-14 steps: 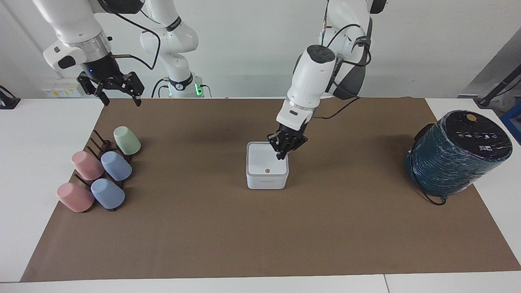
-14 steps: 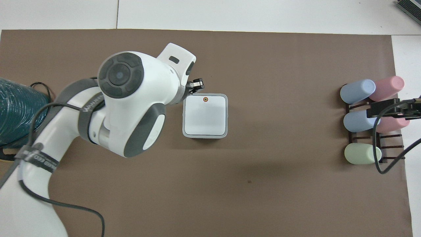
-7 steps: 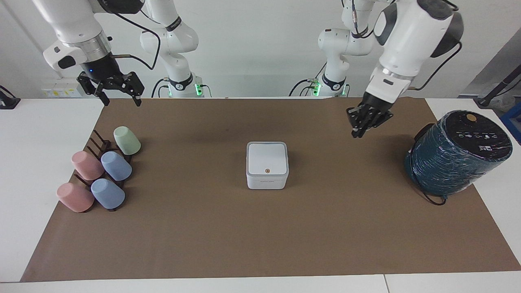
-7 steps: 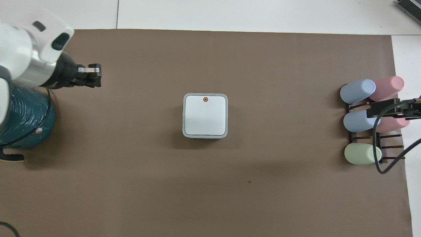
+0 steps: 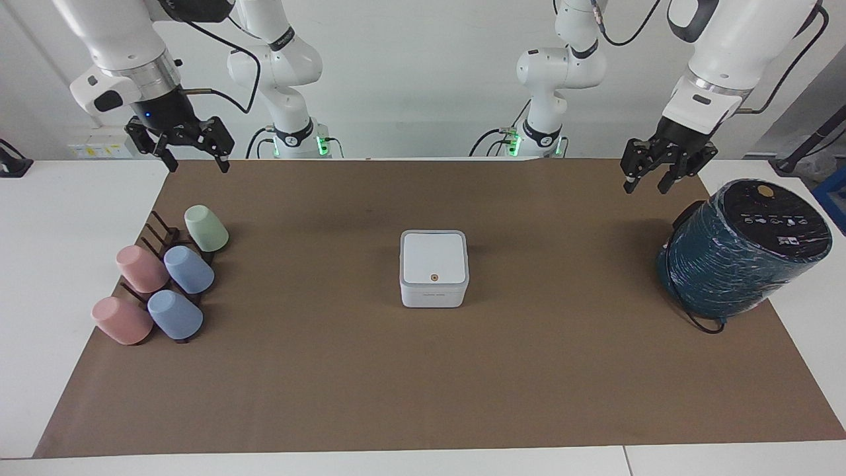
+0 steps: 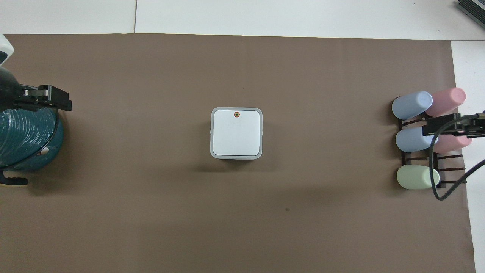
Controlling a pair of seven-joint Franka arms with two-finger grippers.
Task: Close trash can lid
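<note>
Both grippers hang clear, so we judge closing done: lid [image 5: 433,256] flat on trash can [image 5: 433,294] mid-mat. Left gripper [image 5: 648,181] spread wide, empty, beside teal cylinder [image 5: 740,254]; right gripper [image 5: 196,160] spread, waiting near cup rack [image 5: 165,241].

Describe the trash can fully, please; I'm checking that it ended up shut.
The trash can is a small white square box, seemingly plastic, with rounded corners and faint grey text on its front. Its hinged lid lies flat and flush on top, closed, with a small orange dot near the edge farther from the robots. It stands upright mid-table on the brown mat, which is all that touches it. The left gripper and right gripper both hang well away from it.
</note>
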